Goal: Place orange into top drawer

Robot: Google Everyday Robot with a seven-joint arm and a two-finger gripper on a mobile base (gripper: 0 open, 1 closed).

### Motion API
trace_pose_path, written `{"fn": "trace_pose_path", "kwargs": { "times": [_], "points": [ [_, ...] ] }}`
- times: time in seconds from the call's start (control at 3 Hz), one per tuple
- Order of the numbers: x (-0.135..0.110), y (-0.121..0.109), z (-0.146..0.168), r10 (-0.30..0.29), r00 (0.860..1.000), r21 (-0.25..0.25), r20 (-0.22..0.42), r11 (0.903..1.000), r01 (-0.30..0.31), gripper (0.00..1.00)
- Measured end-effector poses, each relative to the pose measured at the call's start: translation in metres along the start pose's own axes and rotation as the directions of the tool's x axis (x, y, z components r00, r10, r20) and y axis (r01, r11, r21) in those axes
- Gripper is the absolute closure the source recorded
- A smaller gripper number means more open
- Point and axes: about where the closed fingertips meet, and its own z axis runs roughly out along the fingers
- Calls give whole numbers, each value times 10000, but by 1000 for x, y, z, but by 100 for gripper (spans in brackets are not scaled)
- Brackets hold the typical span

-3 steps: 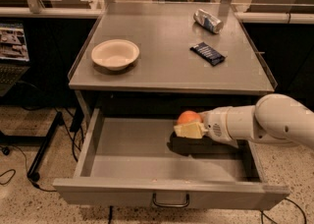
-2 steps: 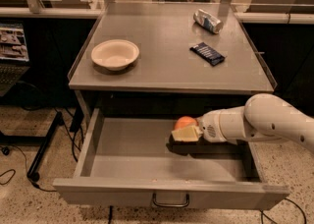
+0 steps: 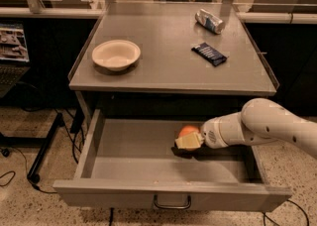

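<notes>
- Lower than a second ago, the robot's hand (image 3: 188,141) has carried the orange (image 3: 188,131) a little deeper into the open top drawer (image 3: 138,165). Nothing else in the scene has shifted.
- The white arm (image 3: 267,128) reaches in from the right side, under the front edge of the worktop (image 3: 168,71).
- The drawer is pulled well out, with its curved handle (image 3: 172,203) at the middle of the front panel. Its grey floor looks bare apart from the shadow cast by the hand.
- Opening the drawer and bringing the fruit inside appear to be done. Setting the orange down, letting go and drawing the arm out appear to be left.
- The dark shadow under the hand suggests the fruit hangs just above the drawer floor, right of centre, but I cannot be sure it is not already touching.
- The hand looks closed around the orange. One cream finger sits across the fruit's lower front, and the fruit's bright top shows above it.
- On the worktop, well apart from the action, sit a cream bowl (image 3: 116,54) at the left, a drink can (image 3: 209,21) lying on its side at the back right, and a dark snack packet (image 3: 209,53) in front of the can.
</notes>
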Motion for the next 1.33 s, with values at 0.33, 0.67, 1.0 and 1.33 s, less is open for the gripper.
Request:
{"fn": "trace_pose_path", "kwargs": {
  "times": [0.33,0.67,1.0,1.33],
  "points": [
    [0,0,0,0,10000,0,0,10000,0,74],
    [0,0,0,0,10000,-1,-1,10000,0,50],
    [0,0,0,0,10000,-1,-1,10000,0,27],
    [0,0,0,-1,10000,-2,-1,10000,1,4]
  ]
}}
